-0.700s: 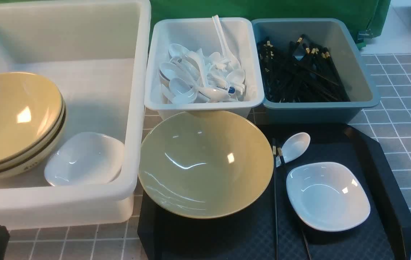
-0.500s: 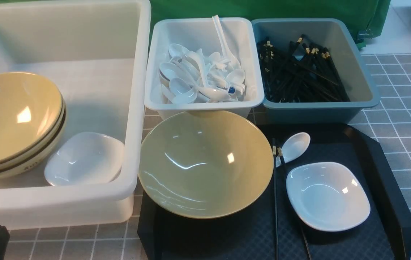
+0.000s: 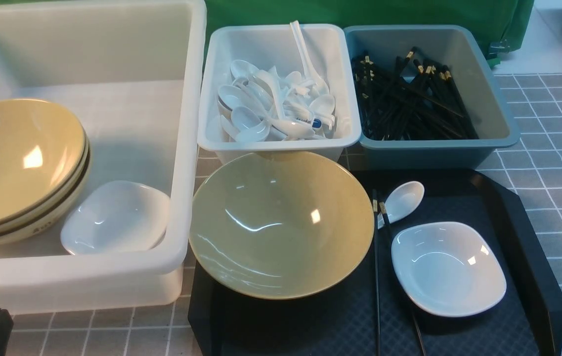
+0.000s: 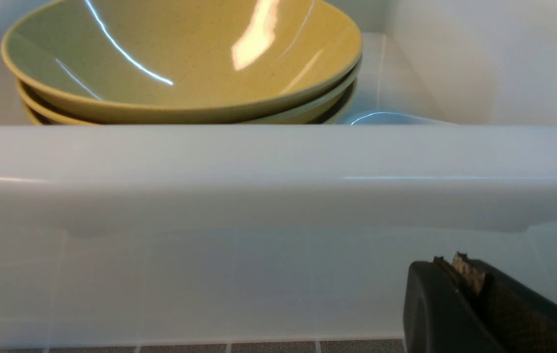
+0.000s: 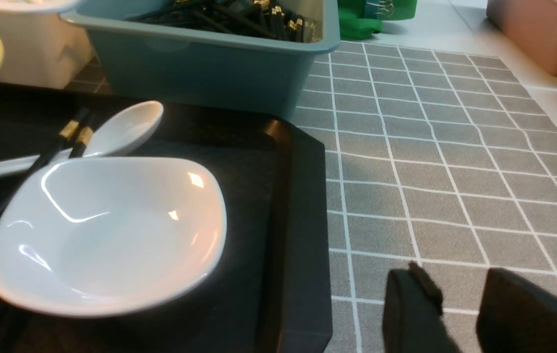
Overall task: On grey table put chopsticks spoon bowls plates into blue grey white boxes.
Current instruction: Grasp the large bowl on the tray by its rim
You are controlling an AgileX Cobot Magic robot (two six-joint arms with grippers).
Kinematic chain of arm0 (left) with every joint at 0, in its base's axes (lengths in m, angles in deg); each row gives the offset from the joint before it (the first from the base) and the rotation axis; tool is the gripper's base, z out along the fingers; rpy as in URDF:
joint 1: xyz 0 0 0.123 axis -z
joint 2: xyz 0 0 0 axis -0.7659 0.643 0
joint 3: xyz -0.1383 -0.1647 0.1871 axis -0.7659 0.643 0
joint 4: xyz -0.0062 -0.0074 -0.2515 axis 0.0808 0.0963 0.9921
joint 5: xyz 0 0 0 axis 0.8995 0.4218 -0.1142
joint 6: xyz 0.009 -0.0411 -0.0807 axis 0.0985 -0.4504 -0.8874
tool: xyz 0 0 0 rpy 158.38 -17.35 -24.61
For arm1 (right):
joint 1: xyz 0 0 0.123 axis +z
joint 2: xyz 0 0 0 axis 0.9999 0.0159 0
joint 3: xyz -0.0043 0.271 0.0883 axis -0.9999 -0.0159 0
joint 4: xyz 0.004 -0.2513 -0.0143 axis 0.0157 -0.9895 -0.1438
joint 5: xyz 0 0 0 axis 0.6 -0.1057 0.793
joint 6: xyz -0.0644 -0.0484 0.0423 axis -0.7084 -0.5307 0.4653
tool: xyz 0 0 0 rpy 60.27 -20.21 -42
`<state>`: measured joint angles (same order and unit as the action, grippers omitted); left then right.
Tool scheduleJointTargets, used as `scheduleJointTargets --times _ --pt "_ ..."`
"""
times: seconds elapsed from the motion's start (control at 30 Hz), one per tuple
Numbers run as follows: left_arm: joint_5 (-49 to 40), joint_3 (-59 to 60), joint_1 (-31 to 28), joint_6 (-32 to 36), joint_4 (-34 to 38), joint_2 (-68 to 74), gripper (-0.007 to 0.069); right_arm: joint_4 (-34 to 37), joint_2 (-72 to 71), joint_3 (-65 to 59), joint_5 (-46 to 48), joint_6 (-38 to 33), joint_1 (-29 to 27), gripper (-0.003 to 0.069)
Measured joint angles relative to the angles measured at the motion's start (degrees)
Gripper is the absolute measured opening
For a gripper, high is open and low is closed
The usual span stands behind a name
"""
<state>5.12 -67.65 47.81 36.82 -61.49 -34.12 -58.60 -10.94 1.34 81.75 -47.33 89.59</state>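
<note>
Black tray [image 3: 458, 198], green backdrop [image 3: 360, 12], pinkish-brown tub [image 5: 538, 34]

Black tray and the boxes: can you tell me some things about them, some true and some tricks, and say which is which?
1. A tan bowl sits on the black tray. True.
2. The blue-grey box is full of spoons. False: it holds black chopsticks.
3. The white plate on the tray has nothing in it. True.
4. The big white box is empty. False: it holds stacked bowls and a second plate.
5. The right gripper holds the spoon. False: its jaws are apart over the grey table, holding nothing; the spoon lies on the tray.
</note>
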Motion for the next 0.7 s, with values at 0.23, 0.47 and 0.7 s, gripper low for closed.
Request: scheduleJointTargets --times 0.23,0.47,0.7 --pt "0.0 0.0 0.0 0.0 -0.16 0.0 -0.0008 0.0 0.0 0.0 0.0 0.0 0.0 0.0238" --pt "0.18 0.0 0.0 0.0 -0.22 0.0 -0.0008 0.0 0.0 0.0 -0.49 0.0 0.0 0.0238" --pt "9.55 0.1 0.0 0.0 -0.22 0.0 -0.0008 0.0 0.0 0.0 -15.11 0.0 0.0 0.0238"
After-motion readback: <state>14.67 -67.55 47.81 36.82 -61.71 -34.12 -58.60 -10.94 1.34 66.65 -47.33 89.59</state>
